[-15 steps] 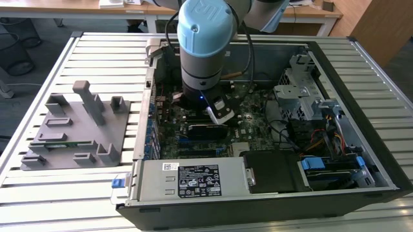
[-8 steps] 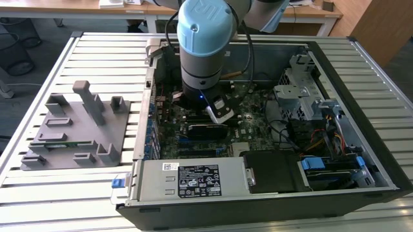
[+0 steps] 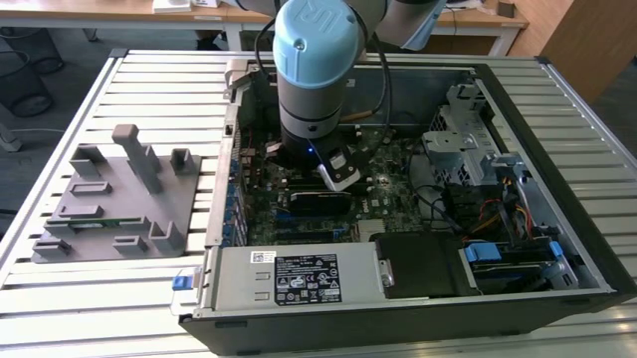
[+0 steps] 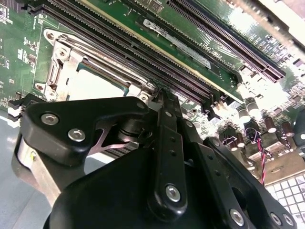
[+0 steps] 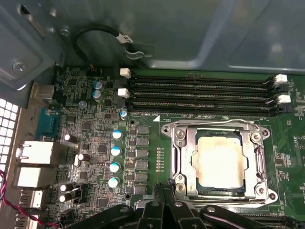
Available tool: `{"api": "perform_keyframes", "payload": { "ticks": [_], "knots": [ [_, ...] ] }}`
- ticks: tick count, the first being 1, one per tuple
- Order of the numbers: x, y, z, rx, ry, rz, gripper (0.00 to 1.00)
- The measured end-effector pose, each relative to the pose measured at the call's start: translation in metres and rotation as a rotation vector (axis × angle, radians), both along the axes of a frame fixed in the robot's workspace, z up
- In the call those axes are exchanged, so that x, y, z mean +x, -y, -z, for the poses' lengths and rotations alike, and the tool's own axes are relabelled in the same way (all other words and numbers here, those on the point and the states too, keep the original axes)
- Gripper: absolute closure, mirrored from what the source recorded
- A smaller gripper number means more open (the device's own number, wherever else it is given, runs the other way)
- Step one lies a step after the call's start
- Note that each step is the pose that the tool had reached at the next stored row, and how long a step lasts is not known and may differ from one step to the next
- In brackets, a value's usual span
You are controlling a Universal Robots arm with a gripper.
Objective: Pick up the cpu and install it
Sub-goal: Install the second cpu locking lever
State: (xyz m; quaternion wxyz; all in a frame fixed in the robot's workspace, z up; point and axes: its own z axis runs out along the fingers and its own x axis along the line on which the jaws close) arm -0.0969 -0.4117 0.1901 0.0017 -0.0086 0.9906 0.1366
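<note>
The cpu point(image 5: 220, 164), a pale silvery square, lies flat inside the metal-framed socket point(image 5: 177, 162) on the green motherboard; it also shows in the second wrist view as the cpu point(image 4: 93, 86). My gripper point(image 3: 339, 176) is down inside the open computer case point(image 3: 557, 224), over the board. Its black fingers point(image 4: 164, 124) meet at a point, so the gripper point(image 4: 161, 93) is shut with nothing between them. In the first wrist view the gripper point(image 5: 166, 185) has its tip just off the socket frame's corner, beside the cpu and not on it.
Several empty memory slots point(image 5: 200, 95) run along one side of the socket. Capacitors point(image 5: 116, 157) and rear ports point(image 5: 35, 152) flank it. A grey fixture point(image 3: 115, 201) with a green memory stick point(image 3: 95, 221) sits on the table at the exterior view's left. Drive cage point(image 3: 463, 142) and cables point(image 3: 488, 216) fill the case's right.
</note>
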Motion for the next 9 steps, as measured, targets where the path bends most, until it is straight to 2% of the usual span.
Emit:
{"api": "perform_keyframes", "payload": {
  "ticks": [6, 9],
  "knots": [
    [-0.0001, -0.0001, -0.0001, 0.0, 0.0001, 0.0, 0.89],
    [-0.0001, -0.0002, -0.0026, 0.0014, 0.0005, 0.0, 0.89]
  ]
}}
